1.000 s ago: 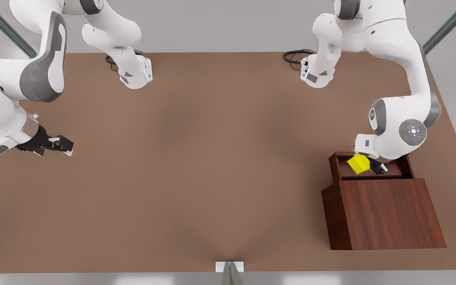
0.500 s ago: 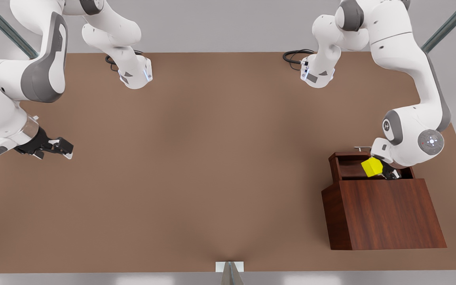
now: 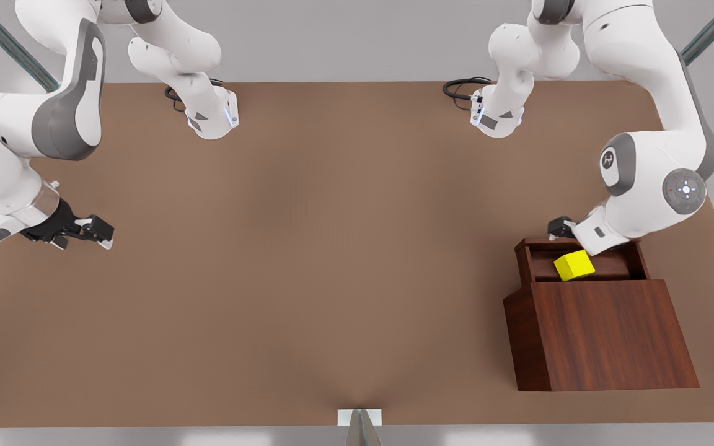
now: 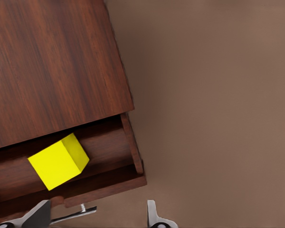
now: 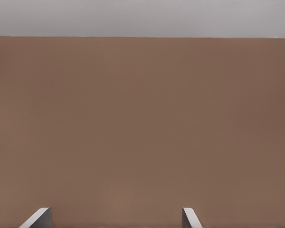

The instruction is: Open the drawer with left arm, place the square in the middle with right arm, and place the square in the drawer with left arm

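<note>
Tabletop: a plain brown tabletop [image 3: 332, 248] under a grey backdrop, bare across its middle, with both arm bases bolted along the far edge.
Cabinet: nearest to me, on the front view's right, a box-shaped dark wooden cabinet [image 3: 605, 331] with a flat, level top.
Drawer: just behind the flat top, the drawer [image 3: 633, 265] is pulled out toward the far side, and its slim silver handle [image 4: 73, 213] shows in the left wrist view.
Yellow cube: the yellow cube [image 3: 574, 265] lies inside the drawer, slightly turned, resting on the drawer floor and free of any tool.
Left tool: the left tool [image 3: 560, 227] hangs just above the drawer's far rim, fingers [image 4: 154, 219] spread wide with nothing between them.
Right tool: the right tool [image 3: 98, 230] waits well apart, over the tabletop at the front view's left, fingers wide and empty.
Step in hand: by my reading the cube is delivered and the left arm is clearing out.
Doing it well: I would lift straight up first, keeping the open fingers off the rim and handle so the drawer is not nudged and the cube is not jostled.
</note>
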Controlling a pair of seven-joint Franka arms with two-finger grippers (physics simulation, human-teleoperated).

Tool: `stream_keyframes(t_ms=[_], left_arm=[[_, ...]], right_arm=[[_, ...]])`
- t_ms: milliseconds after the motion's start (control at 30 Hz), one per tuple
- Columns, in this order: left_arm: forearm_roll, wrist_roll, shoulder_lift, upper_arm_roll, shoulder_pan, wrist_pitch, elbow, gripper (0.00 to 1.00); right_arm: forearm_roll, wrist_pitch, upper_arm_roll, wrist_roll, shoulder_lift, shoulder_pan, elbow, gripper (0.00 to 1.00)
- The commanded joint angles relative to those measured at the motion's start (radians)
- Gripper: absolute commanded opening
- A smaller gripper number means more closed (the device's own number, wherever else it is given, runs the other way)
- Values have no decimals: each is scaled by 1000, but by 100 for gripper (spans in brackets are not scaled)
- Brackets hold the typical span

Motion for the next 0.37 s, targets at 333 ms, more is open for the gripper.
stream_keyframes(t_ms=[333], left_arm=[[253, -257, -90, -372, 268, 41, 34, 100]], right_arm=[[0, 0, 0, 2, -3, -8, 0, 100]])
